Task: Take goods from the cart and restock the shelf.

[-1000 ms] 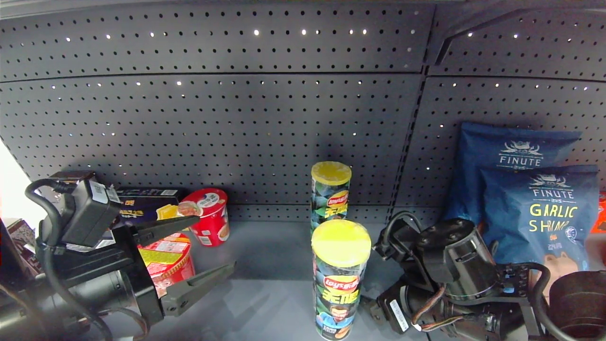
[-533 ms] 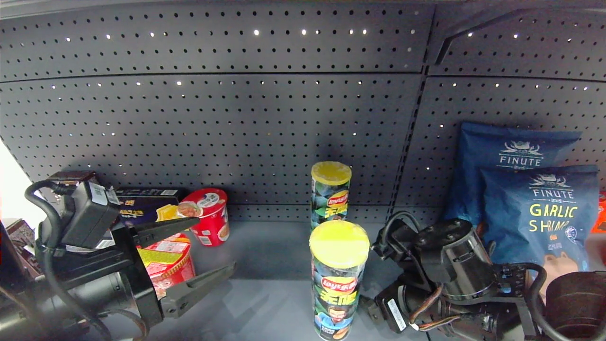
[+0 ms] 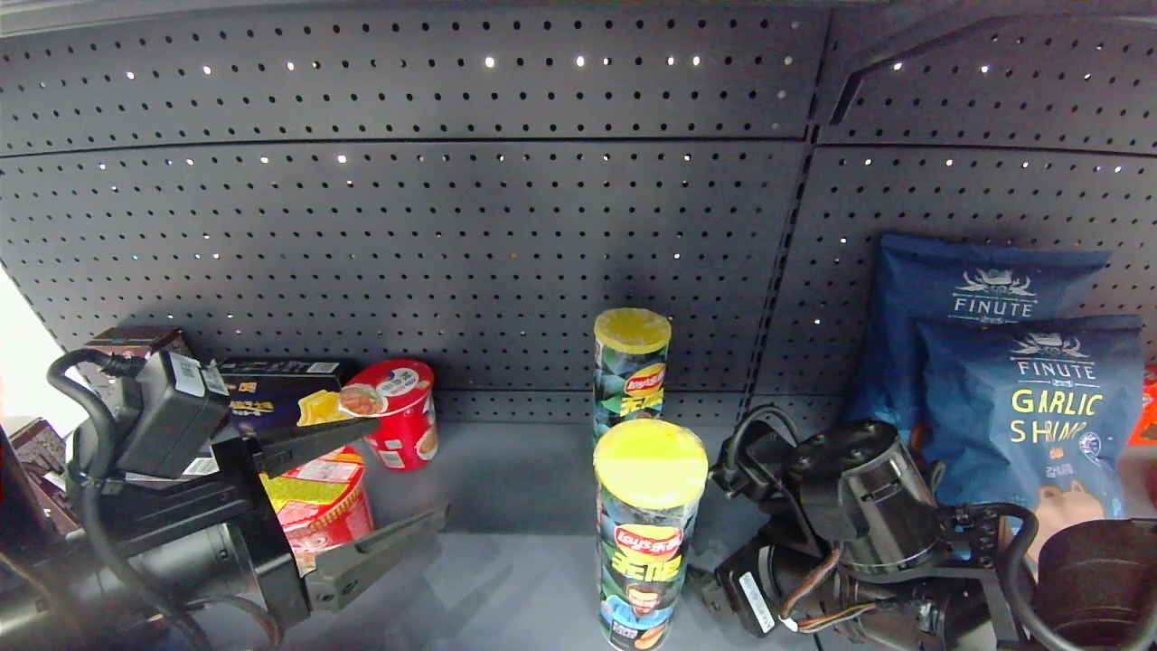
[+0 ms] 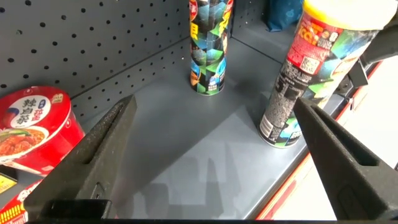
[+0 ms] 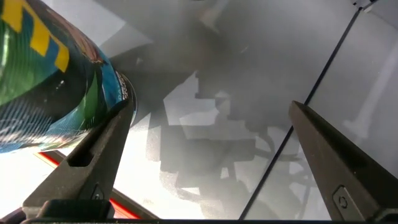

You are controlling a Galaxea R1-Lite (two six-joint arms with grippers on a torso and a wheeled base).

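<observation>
I see the left gripper [image 3: 409,466] spread wide with nothing in it, hovering low over the grey shelf [image 3: 506,479] at 9 o'clock from the front chip can [image 3: 649,533]. That can stands upright near the shelf's front edge, and a second chip can [image 3: 631,371] stands upright at 12 o'clock from it, against the pegboard. A red noodle cup [image 3: 321,497] sits just behind the left gripper's upper finger, and another red cup [image 3: 398,425] is farther back. The right gripper [image 5: 211,106] is wide open and empty, at 3 o'clock beside the front can's base, with one finger just beside the can. Blue snack bags [image 3: 1030,407] lean at 2 o'clock.
</observation>
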